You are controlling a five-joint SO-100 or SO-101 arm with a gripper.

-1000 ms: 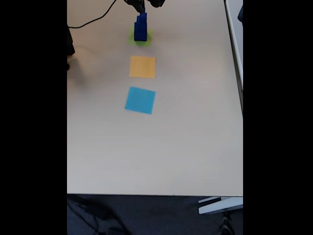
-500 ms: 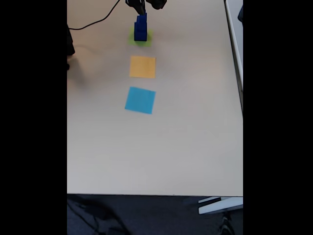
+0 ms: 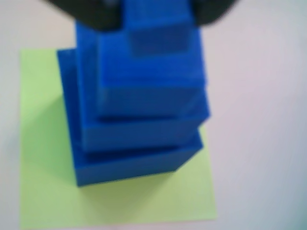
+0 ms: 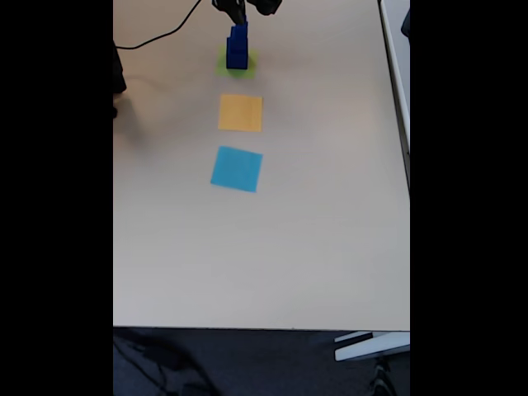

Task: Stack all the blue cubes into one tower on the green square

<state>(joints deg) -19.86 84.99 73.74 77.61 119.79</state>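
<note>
1. Pincer first: our gripper (image 3: pixel 156 12) hangs right over the top of the tower (image 3: pixel 139 110), with one dark finger to the left and one to the right of the smallest cube (image 3: pixel 156 31) in the wrist view. Those fingers pinch that cube, though the picture is blurred at the top edge.
2. We find the blue cubes (image 4: pixel 238 48) piled at the far end of the table (image 4: pixel 330 231), largest below, on the green square (image 3: pixel 38 191). Four tiers show in the wrist view, each a little off-centre, leaning toward the far right corner.
3. We judge the step in hand to be releasing the top cube. To do it well, we should spread the fingers evenly so neither drags the cube sideways.
4. We should then lift straight up, not swing, since a brush against that offset pile could topple it.
5. Nearer to us lie the orange square (image 4: pixel 240 112) and the light-blue square (image 4: pixel 236 169), both bare, so we judge the stacking nearly complete.
</note>
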